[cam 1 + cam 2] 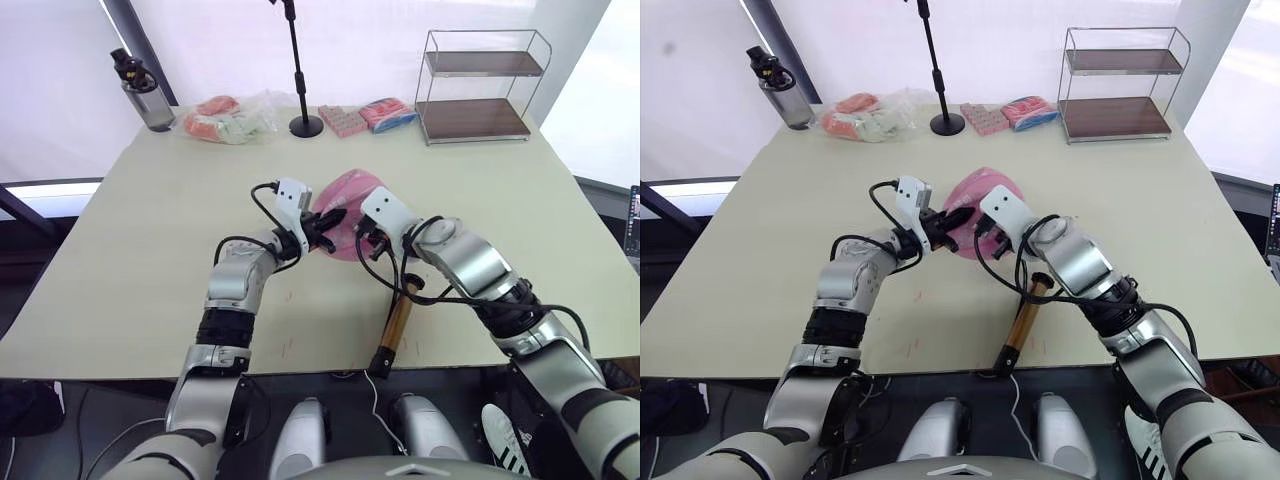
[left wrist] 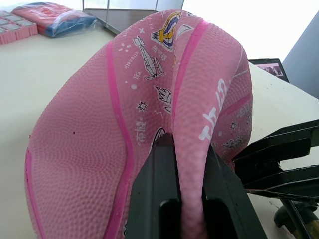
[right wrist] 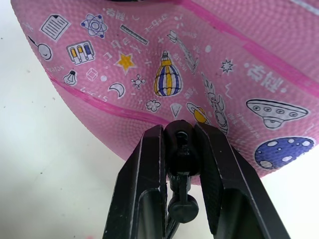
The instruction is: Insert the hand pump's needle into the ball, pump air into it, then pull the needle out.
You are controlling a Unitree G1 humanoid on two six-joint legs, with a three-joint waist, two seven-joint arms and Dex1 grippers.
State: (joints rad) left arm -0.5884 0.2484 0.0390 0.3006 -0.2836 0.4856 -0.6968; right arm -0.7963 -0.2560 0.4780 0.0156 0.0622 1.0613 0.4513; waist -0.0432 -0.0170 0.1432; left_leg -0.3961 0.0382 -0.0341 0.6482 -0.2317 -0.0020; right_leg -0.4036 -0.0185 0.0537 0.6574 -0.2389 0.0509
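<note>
Left eye view: the squashed pink rubber ball [image 1: 350, 195] lies mid-desk, between both grippers; the gold-bronze metal hand pump [image 1: 396, 328] lies near the front edge.

Left wrist view: the left gripper [image 2: 191, 199] pinches a fold of the ball.

Right wrist view: the right gripper [image 3: 182, 149] clamps the needle's black fitting [image 3: 182, 154] against the ball.
</note>
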